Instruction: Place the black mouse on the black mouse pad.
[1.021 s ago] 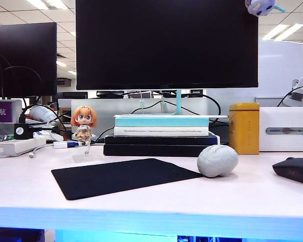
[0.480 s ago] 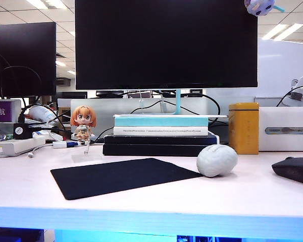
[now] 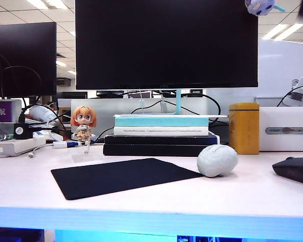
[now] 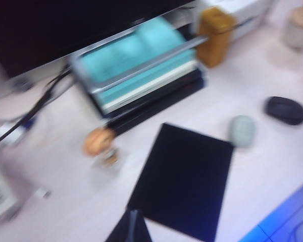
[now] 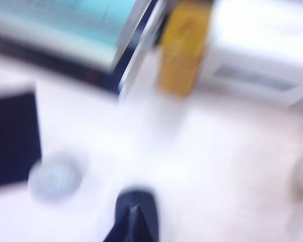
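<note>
Hovering high above the desk with both arms, neither one down at the work. Showed the right gripper [image 5: 135,222] pinched fully shut and holding nothing, with the grey brain ball [image 5: 54,180] off to one side of it and the yellow tin [image 5: 184,48] farther ahead. Caught sight of the mouse in that blurred wrist view. Picked out the black mouse [image 3: 294,170] from the exterior view too, resting on the desk on the right gripper's side, well apart from the black mouse pad [image 3: 121,176] and with the brain ball between the two.

Showed the left gripper [image 4: 131,227] looking closed to a point as well, empty, almost directly over the near edge of the pad, with the mouse far out ahead of it.

Called for the right arm — nearer by far. Needed those jaws opened wide before any descent, then lined up across the low rounded body rather than along it. Needed a lift high enough to clear the brain ball on the way across, and a flat, gentle set-down near the pad's middle.
</note>
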You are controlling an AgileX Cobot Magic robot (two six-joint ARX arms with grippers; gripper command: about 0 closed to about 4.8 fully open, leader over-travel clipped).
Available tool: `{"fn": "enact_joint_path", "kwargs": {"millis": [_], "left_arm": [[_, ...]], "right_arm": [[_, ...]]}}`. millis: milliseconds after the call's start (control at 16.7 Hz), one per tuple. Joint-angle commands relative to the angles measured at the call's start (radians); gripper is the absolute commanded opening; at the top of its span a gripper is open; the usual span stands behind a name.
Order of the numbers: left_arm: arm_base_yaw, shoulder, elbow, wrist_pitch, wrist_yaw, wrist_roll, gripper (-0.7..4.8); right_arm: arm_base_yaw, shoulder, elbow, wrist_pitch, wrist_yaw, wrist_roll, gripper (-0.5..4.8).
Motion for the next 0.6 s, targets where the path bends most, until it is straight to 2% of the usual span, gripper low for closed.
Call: {"fn": "enact_joint_path", "kwargs": {"millis": [60,180,360,420,480,540,601], "left_arm": [[-0.026,0.013,0.005,0.015,0.057,0.003,-0.06],[-0.026,0.018,0.005,0.009,0.153,0.000,-0.06],[-0.026,0.020,0.005,0.017,0.163,0.001,-0.06],[-0.026,0.020,0.005,0.021,0.163,0.001,-0.06],[-0.026,0.021,0.005,0.025,0.163,0.001,-0.06],[-0.026,0.021,0.005,0.026,0.163,0.001,-0.06],[-0.026,0.023,0.005,0.026,0.168,0.004,-0.05]], "right_arm": [[0.040,0.083,0.005,-0.068,0.048,-0.050,-0.01],[0.045,0.138,0.005,-0.100,0.051,-0.077,-0.01],[0.045,0.232,0.005,-0.176,0.060,-0.083,0.00],[0.045,0.272,0.005,-0.216,0.061,-0.121,0.97],[0.050,0.303,0.005,-0.245,0.060,-0.140,3.73],[0.050,0.335,0.005,-0.263,0.059,-0.142,4.79],[0.050,0.375,0.005,-0.274,0.059,-0.142,4.79]]}}
